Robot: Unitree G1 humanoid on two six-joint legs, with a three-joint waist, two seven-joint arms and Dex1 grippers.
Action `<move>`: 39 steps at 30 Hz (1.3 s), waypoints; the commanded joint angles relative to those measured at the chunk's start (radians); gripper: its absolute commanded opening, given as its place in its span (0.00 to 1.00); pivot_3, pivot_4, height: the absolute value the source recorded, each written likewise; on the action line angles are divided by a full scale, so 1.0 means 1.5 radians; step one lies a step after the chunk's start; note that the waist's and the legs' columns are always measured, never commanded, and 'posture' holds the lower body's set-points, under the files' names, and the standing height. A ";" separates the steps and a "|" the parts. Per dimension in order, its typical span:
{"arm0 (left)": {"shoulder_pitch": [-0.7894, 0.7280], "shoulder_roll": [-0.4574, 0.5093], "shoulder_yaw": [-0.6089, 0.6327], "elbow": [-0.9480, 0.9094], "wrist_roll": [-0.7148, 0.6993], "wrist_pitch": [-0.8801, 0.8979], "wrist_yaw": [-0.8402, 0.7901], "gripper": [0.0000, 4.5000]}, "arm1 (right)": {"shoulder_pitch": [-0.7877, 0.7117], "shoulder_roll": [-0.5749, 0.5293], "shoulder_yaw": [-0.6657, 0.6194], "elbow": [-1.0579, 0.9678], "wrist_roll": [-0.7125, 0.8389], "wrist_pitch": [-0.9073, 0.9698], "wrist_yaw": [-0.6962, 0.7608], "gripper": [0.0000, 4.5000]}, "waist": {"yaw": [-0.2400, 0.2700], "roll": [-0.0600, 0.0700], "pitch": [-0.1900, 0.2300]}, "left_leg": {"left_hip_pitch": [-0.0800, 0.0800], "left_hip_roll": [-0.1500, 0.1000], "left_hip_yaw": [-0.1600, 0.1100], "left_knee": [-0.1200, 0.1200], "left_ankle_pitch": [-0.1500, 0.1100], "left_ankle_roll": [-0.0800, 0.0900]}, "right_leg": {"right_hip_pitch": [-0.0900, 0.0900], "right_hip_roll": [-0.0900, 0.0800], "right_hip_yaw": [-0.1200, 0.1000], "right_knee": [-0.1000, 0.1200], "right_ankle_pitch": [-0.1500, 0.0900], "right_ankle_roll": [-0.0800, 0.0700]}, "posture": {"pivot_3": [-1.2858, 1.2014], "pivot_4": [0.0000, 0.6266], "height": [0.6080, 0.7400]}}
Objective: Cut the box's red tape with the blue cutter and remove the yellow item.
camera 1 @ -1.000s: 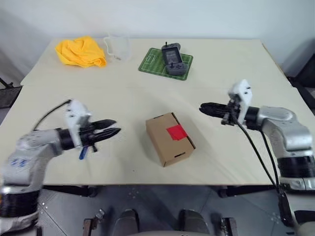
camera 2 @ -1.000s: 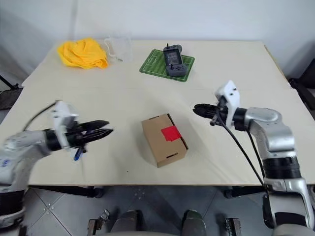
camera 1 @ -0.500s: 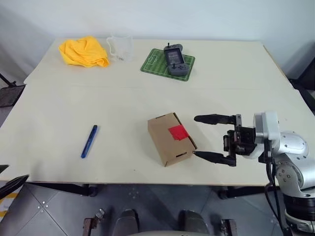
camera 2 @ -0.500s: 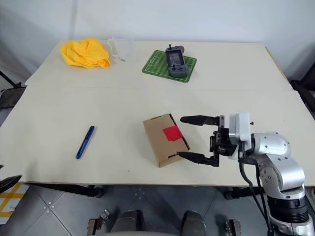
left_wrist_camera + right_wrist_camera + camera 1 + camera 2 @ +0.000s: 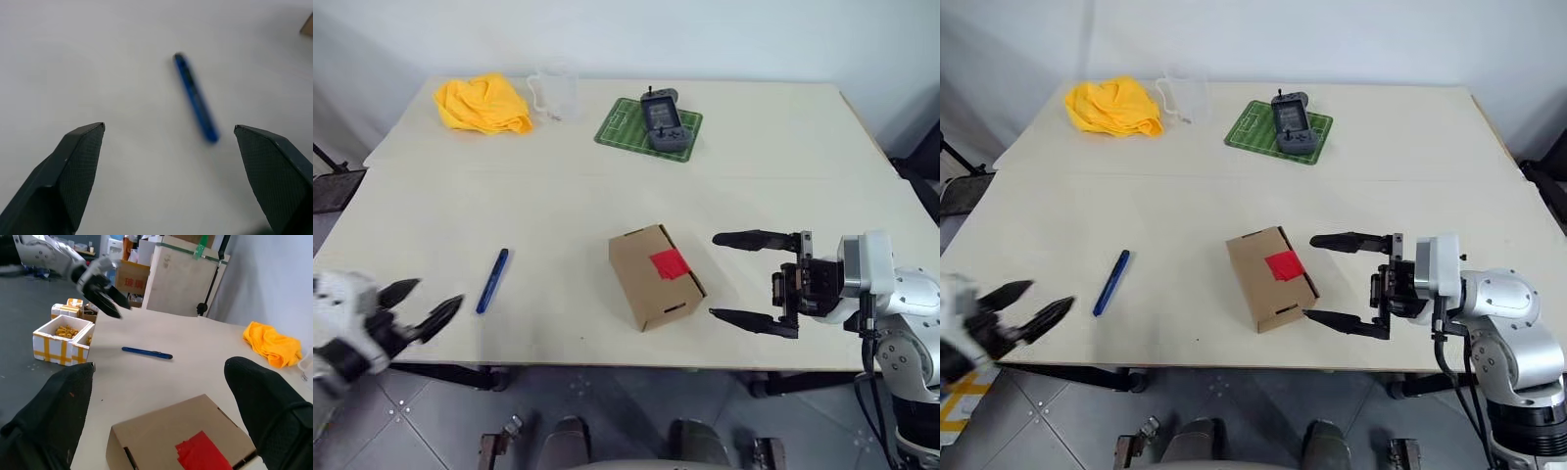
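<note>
While the box [image 5: 656, 277] sits closed at lower centre of the frame, its red tape [image 5: 668, 262] looks whole, so nothing is cut yet. Over at lower left of centre, the blue cutter [image 5: 491, 280] lies flat on the table [image 5: 764, 166], untouched. Bottom left corner, the left gripper [image 5: 423, 305] hangs over the table top with fingers spread wide, holding nothing, short of the cutter. Lower right, the right gripper [image 5: 736, 278] is splayed wide too, empty, just beside the box's right side. No sign of the yellow item; presumably it's inside. By my reading, every step remains: grab the cutter, slice, open, pull out.
</note>
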 commanded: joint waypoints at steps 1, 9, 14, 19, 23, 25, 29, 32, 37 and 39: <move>-0.033 -0.027 -0.051 -0.061 0.018 0.067 0.118 1.00 | 0.009 -0.015 -0.008 -0.025 0.022 0.010 -0.001 1.00 | -0.002 0.000 0.000 | 0.000 0.000 0.000 0.000 0.000 0.000 | 0.000 0.000 0.000 0.000 0.000 0.000 | 0.52 0.24 1.00; -0.055 -0.039 -0.141 -0.049 0.068 0.123 0.194 1.00 | 0.040 -0.036 -0.011 -0.056 0.040 0.043 -0.011 1.00 | 0.004 0.000 0.000 | 0.000 0.000 0.000 0.000 0.000 0.000 | 0.000 0.000 0.000 -0.001 0.000 0.000 | 0.52 0.24 1.00; -0.069 -0.039 -0.161 -0.030 0.063 0.170 0.197 1.00 | 0.048 -0.041 -0.017 -0.064 0.044 0.045 -0.023 1.00 | 0.009 0.000 0.000 | 0.000 0.000 0.000 0.001 0.000 0.000 | 0.000 0.000 0.000 -0.001 0.000 0.000 | 0.52 0.24 1.00; -0.070 -0.042 -0.173 -0.005 0.067 0.197 0.193 0.91 | 0.058 -0.043 -0.024 -0.075 0.047 0.050 -0.039 1.00 | 0.011 0.002 -0.001 | 0.000 0.000 0.000 0.001 0.000 0.000 | 0.000 0.000 0.000 -0.001 0.000 0.000 | 0.52 0.24 1.00; -0.054 -0.032 -0.202 0.012 0.088 0.185 0.182 0.69 | 0.064 -0.045 -0.031 -0.082 0.050 0.054 -0.049 1.00 | 0.010 0.004 -0.002 | 0.000 0.000 0.000 0.001 0.000 0.000 | 0.000 0.000 0.000 -0.001 0.000 0.000 | 0.52 0.24 1.00; -0.047 -0.035 -0.213 0.016 0.094 0.177 0.179 0.56 | 0.068 -0.047 -0.033 -0.086 0.053 0.056 -0.053 1.00 | 0.010 0.005 -0.003 | 0.001 0.000 0.001 0.001 0.000 0.000 | 0.000 0.000 0.001 -0.001 0.000 0.000 | 0.52 0.24 1.00; -0.041 -0.043 -0.224 0.022 0.107 0.157 0.178 0.32 | 0.070 -0.052 -0.035 -0.087 0.057 0.057 -0.056 1.00 | 0.011 0.006 -0.004 | 0.001 0.000 0.001 0.001 0.000 0.000 | 0.001 0.000 0.001 -0.001 0.000 0.000 | 0.52 0.24 1.00; -0.041 -0.042 -0.229 0.031 0.116 0.140 0.177 0.14 | 0.067 -0.053 -0.034 -0.084 0.057 0.058 -0.057 1.00 | 0.011 0.008 -0.005 | 0.001 0.000 0.001 0.001 0.000 0.000 | 0.001 0.000 0.001 -0.001 0.000 0.000 | 0.52 0.24 1.00; -0.047 -0.032 -0.225 0.051 0.124 0.113 0.165 0.10 | 0.059 -0.054 -0.026 -0.076 0.054 0.056 -0.058 1.00 | 0.012 0.010 -0.006 | 0.002 0.000 0.001 0.001 0.000 0.000 | 0.001 0.000 0.002 -0.001 0.000 0.000 | 0.52 0.24 1.00; -0.048 -0.027 -0.220 0.058 0.124 0.109 0.157 0.10 | 0.057 -0.053 -0.023 -0.074 0.051 0.055 -0.058 1.00 | 0.012 0.010 -0.006 | 0.002 0.000 0.001 0.001 0.000 0.000 | 0.001 0.000 0.002 -0.001 0.000 0.000 | 0.52 0.24 1.00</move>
